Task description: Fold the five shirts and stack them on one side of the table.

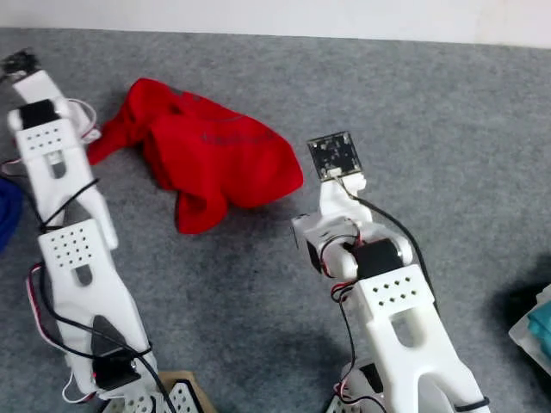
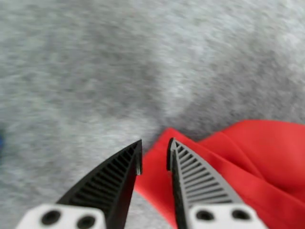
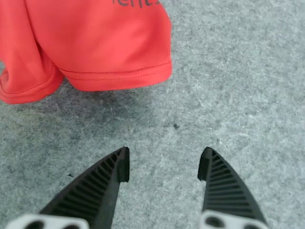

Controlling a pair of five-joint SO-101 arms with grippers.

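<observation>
1 red shirt point(image 1: 215, 155) lies crumpled on the grey felt table point(image 1: 465, 129), toward the far left, with 1 sleeve trailing toward the left arm. Dark lettering point(image 1: 225, 136) runs across its chest, too small to read; in the right wrist view it is cut off at the edge. The left gripper point(image 2: 155, 155) has its 2 fingers narrowly parted over a corner of the red cloth. The right gripper point(image 3: 164, 164) is partly open above bare felt, near the shirt's stitched hem but not touching it. A blue cloth point(image 1: 7, 215) shows at the table's left edge.
</observation>
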